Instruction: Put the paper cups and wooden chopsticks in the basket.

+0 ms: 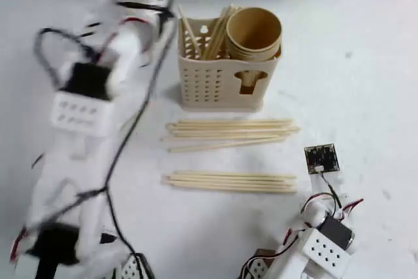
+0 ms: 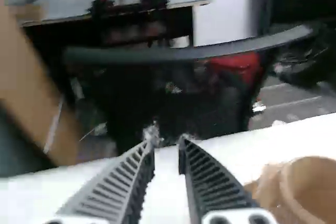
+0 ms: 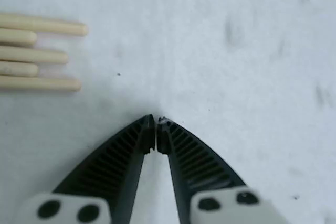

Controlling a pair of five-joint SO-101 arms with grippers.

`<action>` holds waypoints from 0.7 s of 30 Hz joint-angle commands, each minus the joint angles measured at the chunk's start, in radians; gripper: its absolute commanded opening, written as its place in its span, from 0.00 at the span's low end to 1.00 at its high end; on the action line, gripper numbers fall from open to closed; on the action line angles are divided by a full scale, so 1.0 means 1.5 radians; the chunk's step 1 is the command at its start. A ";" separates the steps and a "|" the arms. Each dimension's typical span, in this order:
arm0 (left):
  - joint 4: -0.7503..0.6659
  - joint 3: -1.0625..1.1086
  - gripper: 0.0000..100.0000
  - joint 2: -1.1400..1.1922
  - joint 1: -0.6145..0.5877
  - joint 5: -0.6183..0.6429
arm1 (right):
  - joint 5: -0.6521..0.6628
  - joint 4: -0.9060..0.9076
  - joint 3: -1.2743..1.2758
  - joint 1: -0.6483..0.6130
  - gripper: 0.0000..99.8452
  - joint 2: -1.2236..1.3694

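Basket (image 1: 215, 88) holds stacked paper cups (image 1: 253, 31) and several wooden chopsticks (image 1: 190, 32)

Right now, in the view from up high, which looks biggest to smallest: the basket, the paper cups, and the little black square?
1. basket: biggest.
2. paper cups: stacked inside the basket and clearly smaller than it.
3. little black square: smallest.

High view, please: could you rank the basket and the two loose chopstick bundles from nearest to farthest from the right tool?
1. front chopstick bundle, beside the right tool
2. rear chopstick bundle, mid-table
3. basket, at the back
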 commanded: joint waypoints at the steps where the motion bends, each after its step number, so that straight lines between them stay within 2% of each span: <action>1: 0.178 -0.004 0.10 -0.115 -0.109 0.004 | 0.008 -0.011 -0.002 0.013 0.02 -0.004; 4: 0.274 0.003 0.10 -0.106 -0.191 -0.023 | 0.008 -0.011 -0.002 0.013 0.02 -0.004; 7: 0.293 0.084 0.10 -0.061 -0.224 -0.115 | 0.008 -0.011 -0.002 0.013 0.02 -0.004; 12: 0.210 0.225 0.10 0.056 -0.221 -0.250 | 0.008 -0.011 -0.002 0.013 0.02 -0.004; 15: 0.190 0.236 0.10 0.135 -0.217 -0.259 | 0.008 -0.011 -0.002 0.013 0.02 -0.004; 21: 0.147 0.220 0.16 0.295 -0.131 -0.254 | 0.008 -0.011 -0.002 0.013 0.02 -0.004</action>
